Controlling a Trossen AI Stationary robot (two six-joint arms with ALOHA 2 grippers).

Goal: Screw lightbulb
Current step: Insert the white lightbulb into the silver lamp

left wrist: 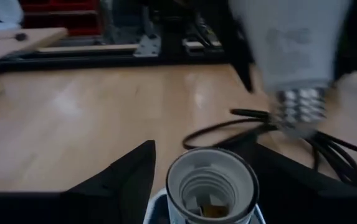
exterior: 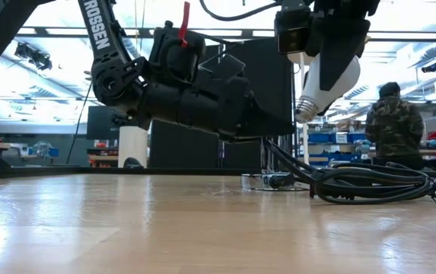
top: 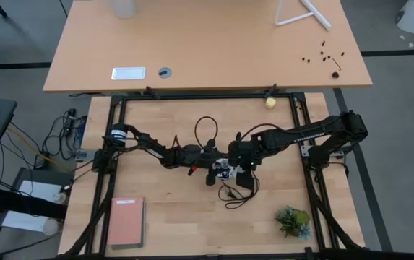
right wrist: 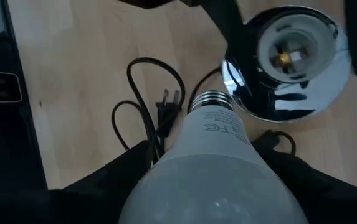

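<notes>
My right tool (right wrist: pixel 215 186) holds the lightbulb (right wrist: pixel 212 168) by its frosted globe, one finger on each side, with the threaded metal base pointing away from the wrist. In the low view the lightbulb (exterior: pixel 326 82) hangs well clear of the counter (exterior: pixel 202 228), base tilted downward. My left tool (left wrist: pixel 206 186) is closed around the socket (left wrist: pixel 210 186), holding it with its open mouth towards the bulb; the brass contact inside is visible. From the right wrist the socket (right wrist: pixel 287 53) sits within a shiny reflector, near the bulb's base but apart from it, and off its axis. The black cord (exterior: pixel 370 185) lies coiled on the counter beneath. Assessment: the step in hand is alignment before insertion; no thread is engaged yet. The next move calls for bringing base and mouth onto one line, closing the gap squarely, then turning the bulb while the socket is kept steady. A skewed entry risks cross-threading.
</notes>
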